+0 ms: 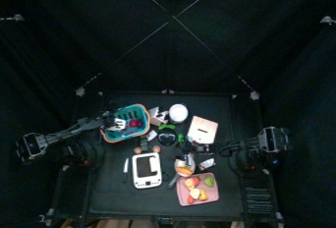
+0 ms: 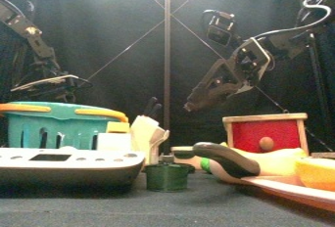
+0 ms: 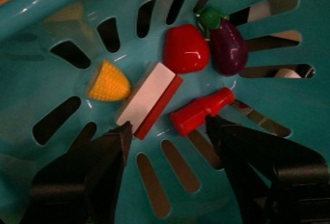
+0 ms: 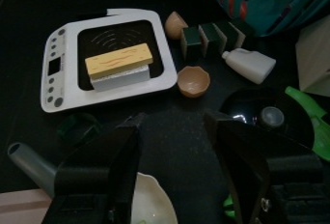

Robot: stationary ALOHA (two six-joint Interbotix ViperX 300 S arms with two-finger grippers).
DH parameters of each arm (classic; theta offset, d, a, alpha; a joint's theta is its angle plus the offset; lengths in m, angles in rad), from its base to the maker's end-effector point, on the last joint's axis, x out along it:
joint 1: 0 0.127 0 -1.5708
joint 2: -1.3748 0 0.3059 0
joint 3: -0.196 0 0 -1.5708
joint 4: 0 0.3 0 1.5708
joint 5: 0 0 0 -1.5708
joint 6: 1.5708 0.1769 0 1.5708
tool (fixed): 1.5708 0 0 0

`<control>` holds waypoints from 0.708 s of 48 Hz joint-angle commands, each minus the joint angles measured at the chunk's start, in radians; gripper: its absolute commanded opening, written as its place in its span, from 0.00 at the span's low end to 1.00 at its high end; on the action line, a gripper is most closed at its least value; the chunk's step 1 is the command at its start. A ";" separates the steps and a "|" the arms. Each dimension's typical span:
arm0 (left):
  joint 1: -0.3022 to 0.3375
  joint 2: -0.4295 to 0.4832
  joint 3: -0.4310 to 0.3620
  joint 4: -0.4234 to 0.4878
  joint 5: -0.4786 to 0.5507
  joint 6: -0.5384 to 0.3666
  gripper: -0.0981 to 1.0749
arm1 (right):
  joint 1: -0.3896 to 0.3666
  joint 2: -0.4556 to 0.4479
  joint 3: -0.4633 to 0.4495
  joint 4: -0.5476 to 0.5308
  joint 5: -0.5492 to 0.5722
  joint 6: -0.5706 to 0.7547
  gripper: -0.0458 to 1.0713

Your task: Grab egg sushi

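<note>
The egg sushi [image 4: 123, 64], a yellow slab on a white base, lies on a white scale [image 4: 65, 49], which also shows in the top view as the scale [image 1: 145, 170] near the table's front. My right gripper [image 4: 175, 167] is open and empty, hanging above the table some way from the scale and not touching the sushi. In the top view the right gripper [image 1: 199, 158] is well to the right of the scale. My left gripper [image 3: 175, 165] hovers open over a teal basket [image 3: 52, 73] of toy food and holds nothing.
Beside the scale lie two brown shell halves [image 4: 194, 81], dark sushi rolls [image 4: 206, 40], a white bottle [image 4: 249, 64] and a black pot lid. A pink tray [image 1: 184, 195] of food sits front right and a red box [image 2: 264, 133] behind it. A green cup [image 2: 167, 177] stands in front.
</note>
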 commanded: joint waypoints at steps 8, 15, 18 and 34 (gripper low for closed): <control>-0.112 -0.057 -0.058 0.031 -0.075 0.003 0.89 | -0.003 -0.015 -0.017 0.000 -0.003 0.000 0.81; -0.244 -0.072 -0.081 0.095 -0.147 0.000 0.89 | -0.005 -0.017 -0.028 0.005 -0.002 0.003 0.81; -0.290 -0.069 -0.081 0.112 -0.169 -0.003 0.89 | -0.003 -0.020 -0.043 0.015 0.002 0.009 0.81; -0.356 -0.083 -0.009 0.288 -0.520 -0.011 0.89 | 0.040 0.048 -0.270 0.325 0.276 0.127 0.81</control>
